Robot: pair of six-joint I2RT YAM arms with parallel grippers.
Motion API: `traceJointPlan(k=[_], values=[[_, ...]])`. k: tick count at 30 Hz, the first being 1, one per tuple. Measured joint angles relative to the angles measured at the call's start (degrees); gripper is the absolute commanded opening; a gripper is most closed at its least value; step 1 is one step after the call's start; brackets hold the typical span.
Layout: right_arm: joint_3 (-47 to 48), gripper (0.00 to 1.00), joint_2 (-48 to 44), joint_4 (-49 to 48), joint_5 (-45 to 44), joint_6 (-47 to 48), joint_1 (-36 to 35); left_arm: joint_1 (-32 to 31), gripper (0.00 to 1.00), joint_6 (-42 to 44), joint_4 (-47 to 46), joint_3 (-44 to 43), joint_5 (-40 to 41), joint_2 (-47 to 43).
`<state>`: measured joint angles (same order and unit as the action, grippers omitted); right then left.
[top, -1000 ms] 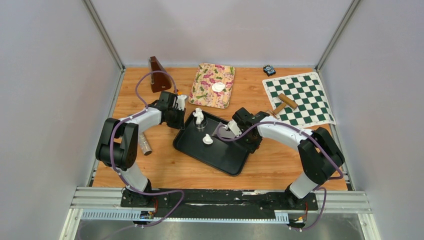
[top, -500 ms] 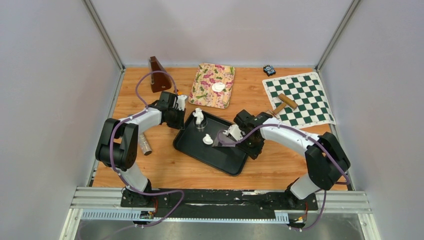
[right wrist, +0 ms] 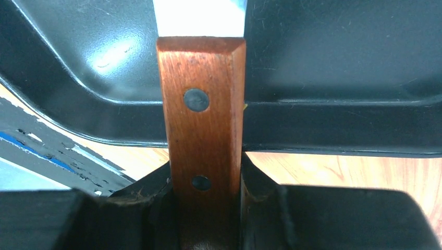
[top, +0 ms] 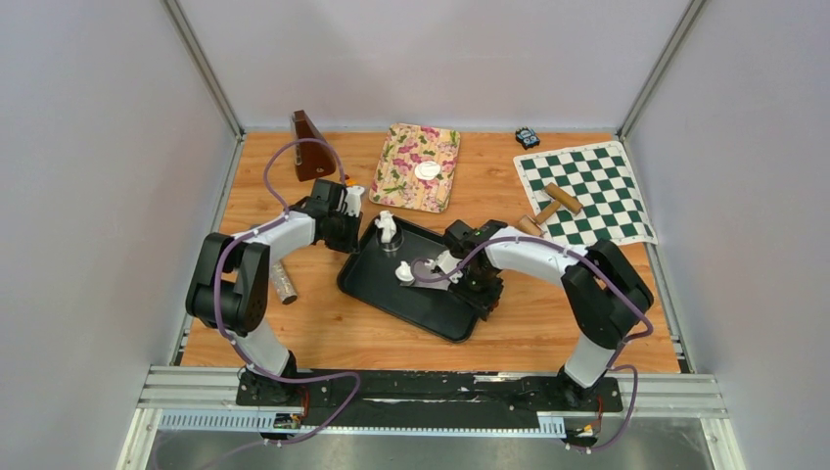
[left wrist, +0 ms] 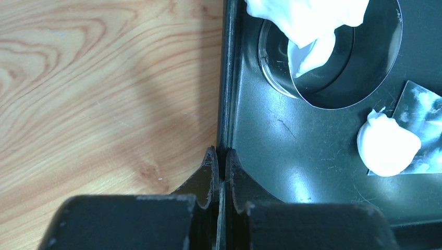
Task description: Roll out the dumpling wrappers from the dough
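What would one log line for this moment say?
left gripper: shut on tray rim | right gripper: shut on scraper | blade: touching dough lump

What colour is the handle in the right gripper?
The handle is reddish brown wood with dark rivets; right wrist view.

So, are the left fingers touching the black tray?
Touching. The left wrist view shows the left gripper shut on the rim of the black tray, with no gap on either side.

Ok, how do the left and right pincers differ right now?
The left pincer is shut on the black tray's rim; the right pincer clamps a wooden-handled scraper. The left pincer's fingers nearly meet; the right pincer's are spread by the handle. Both are holding something at the tray's edge.
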<state>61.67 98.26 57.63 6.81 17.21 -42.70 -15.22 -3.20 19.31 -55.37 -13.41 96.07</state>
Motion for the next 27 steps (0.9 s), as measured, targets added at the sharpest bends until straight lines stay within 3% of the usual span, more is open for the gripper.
traceJointPlan(k=[13, 27], values=[[6.58, 0.00, 3.10, 0.79, -3.10, -1.73, 0.02, 0.74, 0.00, 0.04, -0.74, 0.70, 2.69, -0.76], [7.26, 0.00, 3.10, -0.66, -5.55, -1.51, -0.79, 0.74, 0.00, 0.04, -0.76, 0.70, 2.78, -0.83]])
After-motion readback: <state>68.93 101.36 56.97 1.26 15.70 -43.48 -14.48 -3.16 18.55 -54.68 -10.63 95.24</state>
